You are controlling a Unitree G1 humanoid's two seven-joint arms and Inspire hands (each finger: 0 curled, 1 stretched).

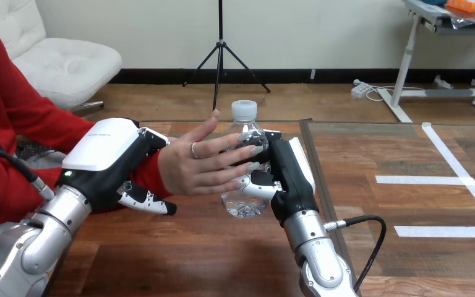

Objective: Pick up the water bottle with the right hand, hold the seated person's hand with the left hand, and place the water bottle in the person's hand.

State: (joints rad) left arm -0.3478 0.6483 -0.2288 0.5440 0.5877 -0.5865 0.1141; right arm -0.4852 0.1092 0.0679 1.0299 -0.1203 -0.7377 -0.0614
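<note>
Your right hand is clamped on the upright water bottle; the person's hand rests open against it, while your left hand is closed beside their wrist.

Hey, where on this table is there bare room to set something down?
Free: the table right of the right hand, around the white tape lines; also the near strip below the water bottle. Crowded: centre-left, where the left hand, the person's hand, the bottle and the right hand bunch together.
</note>
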